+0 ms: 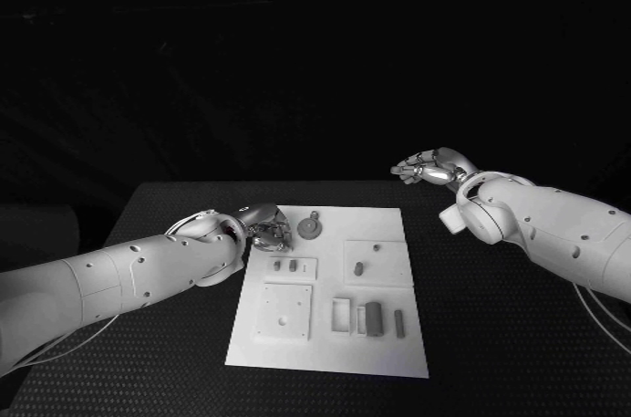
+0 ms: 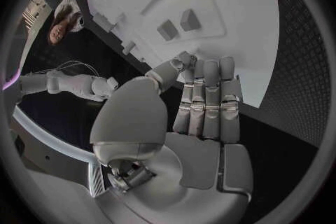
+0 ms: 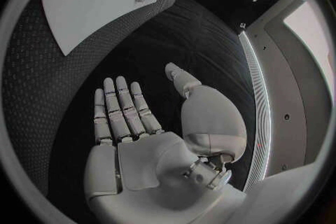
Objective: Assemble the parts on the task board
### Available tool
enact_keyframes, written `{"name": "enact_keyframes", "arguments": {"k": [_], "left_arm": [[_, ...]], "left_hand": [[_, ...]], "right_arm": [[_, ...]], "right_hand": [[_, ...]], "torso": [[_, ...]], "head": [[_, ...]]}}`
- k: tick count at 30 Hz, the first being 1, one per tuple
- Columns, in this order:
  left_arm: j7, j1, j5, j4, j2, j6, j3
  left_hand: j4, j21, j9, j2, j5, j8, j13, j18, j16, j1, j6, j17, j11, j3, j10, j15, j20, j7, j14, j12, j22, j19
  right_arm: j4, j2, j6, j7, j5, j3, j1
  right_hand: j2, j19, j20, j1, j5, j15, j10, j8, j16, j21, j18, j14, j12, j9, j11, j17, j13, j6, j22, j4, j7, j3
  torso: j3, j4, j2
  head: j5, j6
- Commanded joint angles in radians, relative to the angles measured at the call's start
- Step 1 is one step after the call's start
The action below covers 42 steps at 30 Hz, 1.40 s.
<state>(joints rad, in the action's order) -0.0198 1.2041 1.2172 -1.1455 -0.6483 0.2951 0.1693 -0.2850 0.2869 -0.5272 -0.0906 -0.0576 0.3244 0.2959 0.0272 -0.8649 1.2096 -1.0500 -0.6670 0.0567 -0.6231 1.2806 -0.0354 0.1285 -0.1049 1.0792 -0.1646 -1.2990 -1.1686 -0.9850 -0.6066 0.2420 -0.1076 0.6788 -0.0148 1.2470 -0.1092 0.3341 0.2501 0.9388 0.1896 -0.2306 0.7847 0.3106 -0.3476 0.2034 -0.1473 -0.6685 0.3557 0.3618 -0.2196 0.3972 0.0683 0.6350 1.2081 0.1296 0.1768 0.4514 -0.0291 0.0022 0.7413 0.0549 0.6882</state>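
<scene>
The flat white task board [image 1: 329, 344] lies on the ribbed black bench [image 1: 500, 344], small grey parts [image 1: 374, 318] seated in recesses. The left hand [image 1: 267, 227], fingers curled and seemingly holding something, hovers at its far corner; the right hand [image 1: 431, 169], spread and empty, hangs well beyond.

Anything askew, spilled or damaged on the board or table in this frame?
Nothing stands out. The task board lies flat on the table, its grey parts resting on it. The left hand is at the board's far-left corner; the right hand is open, clear of the board.

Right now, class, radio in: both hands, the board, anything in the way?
Left hand at the white board's far left corner, seemingly holding something. Right hand open, raised off the board. Grey parts on the board. Nothing in the way.
</scene>
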Motion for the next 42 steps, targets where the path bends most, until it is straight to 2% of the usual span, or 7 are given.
{"name": "enact_keyframes", "arguments": {"k": [1, 24, 37, 42], "left_arm": [[-0.003, -0.005, 0.023, -0.001, 0.006, -0.017, 0.000], [-0.004, -0.016, 0.035, 0.028, 0.032, -0.017, 0.000], [0.008, -0.016, 0.048, 0.034, 0.052, -0.067, 0.002], [0.005, -0.016, 0.048, 0.037, 0.058, -0.078, 0.006]], "left_hand": [[-0.002, -0.001, -0.001, 0.010, -0.003, 0.001, 0.002, 0.026, 0.005, 0.001, -0.007, -0.002, 0.002, -0.006, 0.004, 0.001, 0.003, -0.001, 0.002, 0.004, -0.002, -0.001], [-0.003, -0.004, -0.001, 0.009, -0.002, -0.001, 0.002, 0.026, 0.009, 0.003, -0.005, -0.004, 0.004, -0.005, 0.003, 0.002, 0.002, -0.002, 0.001, 0.010, -0.004, 0.001], [-0.002, -0.005, -0.001, 0.011, -0.002, -0.002, 0.003, 0.025, 0.009, 0.003, -0.005, -0.005, 0.004, -0.005, 0.004, 0.002, 0.002, -0.003, 0.001, 0.011, -0.005, 0.001], [-0.002, -0.005, -0.002, 0.014, -0.002, -0.001, 0.004, 0.025, 0.009, 0.003, -0.006, -0.007, 0.003, -0.004, 0.006, 0.002, 0.002, -0.002, 0.002, 0.012, -0.007, 0.000]], "right_arm": [[-0.002, 0.000, -0.009, -0.011, 0.001, 0.000, 0.000], [-0.002, 0.000, -0.009, -0.011, 0.001, 0.000, 0.000], [-0.001, 0.004, -0.010, -0.011, 0.001, 0.000, 0.000], [-0.001, 0.005, -0.010, -0.011, 0.001, 0.000, 0.000]], "right_hand": [[-0.001, 0.005, -0.005, 0.010, 0.000, -0.007, 0.008, 0.006, 0.005, -0.003, 0.011, -0.001, -0.005, 0.000, -0.001, -0.002, -0.001, -0.006, 0.002, -0.004, 0.075, -0.003], [-0.001, 0.005, -0.005, 0.010, 0.000, -0.007, 0.010, 0.007, 0.006, -0.006, 0.011, -0.002, -0.007, -0.001, -0.001, -0.002, -0.001, -0.006, 0.004, -0.005, 0.075, -0.004], [-0.001, 0.006, -0.005, 0.010, 0.000, -0.007, 0.010, 0.007, 0.006, -0.007, 0.011, -0.002, -0.008, -0.001, -0.001, -0.003, -0.001, -0.006, 0.005, -0.005, 0.075, -0.004], [-0.001, 0.006, -0.005, 0.010, 0.000, -0.007, 0.010, 0.007, 0.006, -0.007, 0.011, -0.002, -0.008, -0.001, -0.001, -0.003, -0.001, -0.006, 0.005, -0.006, 0.075, -0.004]], "torso": [[-0.0001, -0.0003, 0.000], [0.0005, 0.0001, 0.000], [0.0005, -0.0002, 0.000], [0.0003, 0.0000, 0.000]], "head": [[0.000, 0.001], [-0.002, 0.003], [-0.002, 0.004], [-0.003, 0.006]]}}
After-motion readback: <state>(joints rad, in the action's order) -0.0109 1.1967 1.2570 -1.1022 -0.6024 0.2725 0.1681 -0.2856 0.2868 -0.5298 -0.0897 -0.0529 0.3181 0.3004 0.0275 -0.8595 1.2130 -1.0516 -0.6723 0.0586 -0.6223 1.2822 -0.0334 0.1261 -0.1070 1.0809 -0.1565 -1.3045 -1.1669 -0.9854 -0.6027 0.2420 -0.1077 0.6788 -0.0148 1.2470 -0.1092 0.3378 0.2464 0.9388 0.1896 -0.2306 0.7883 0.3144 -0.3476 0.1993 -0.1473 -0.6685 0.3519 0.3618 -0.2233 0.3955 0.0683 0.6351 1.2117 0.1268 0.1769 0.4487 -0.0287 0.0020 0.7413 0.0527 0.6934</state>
